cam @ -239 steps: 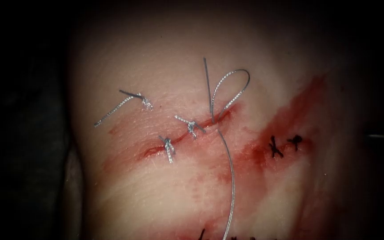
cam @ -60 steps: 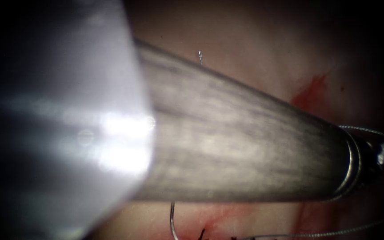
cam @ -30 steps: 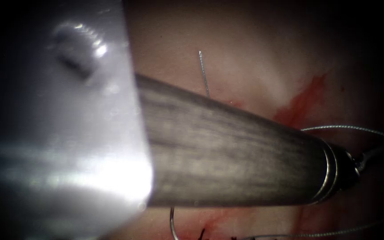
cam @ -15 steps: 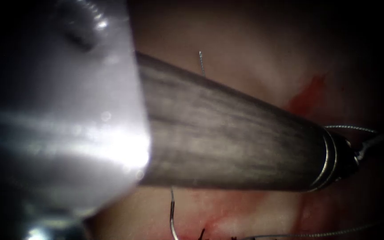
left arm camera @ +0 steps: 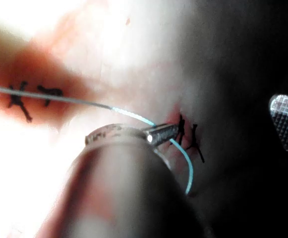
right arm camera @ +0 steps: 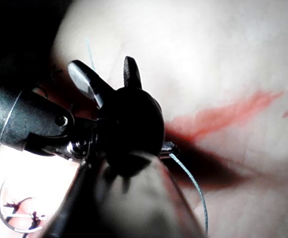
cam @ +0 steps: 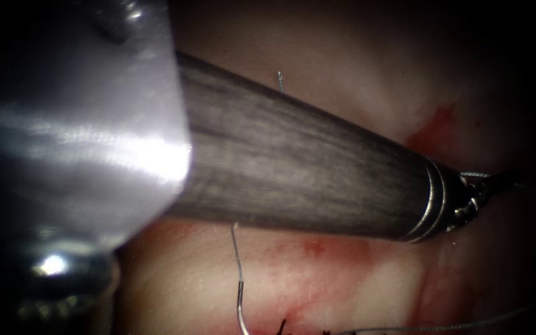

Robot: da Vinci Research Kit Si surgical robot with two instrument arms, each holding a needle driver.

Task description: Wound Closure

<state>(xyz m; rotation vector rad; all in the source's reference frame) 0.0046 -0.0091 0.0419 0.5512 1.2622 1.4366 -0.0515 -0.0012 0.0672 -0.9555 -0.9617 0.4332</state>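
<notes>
Left tool (left arm camera: 161, 134) clamped on thread (left arm camera: 59, 98), tip at 3 o'clock in endoscope view. Right tool (right arm camera: 103, 69) jaws apart, empty. Needle (cam: 239, 307) at 6 o'clock on tissue (cam: 342, 291), unheld.

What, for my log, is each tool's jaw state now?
Left arm's tool: shut on the thin silvery thread.
Right arm's tool: open, holding nothing.

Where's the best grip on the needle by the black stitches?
On the needle, probably its curved body just past the thread end, jaws across the wire. It seems to lie free on the tissue, held by neither tool. Come from the right: the right tool is open, the left tool is shut on the thread.
</notes>
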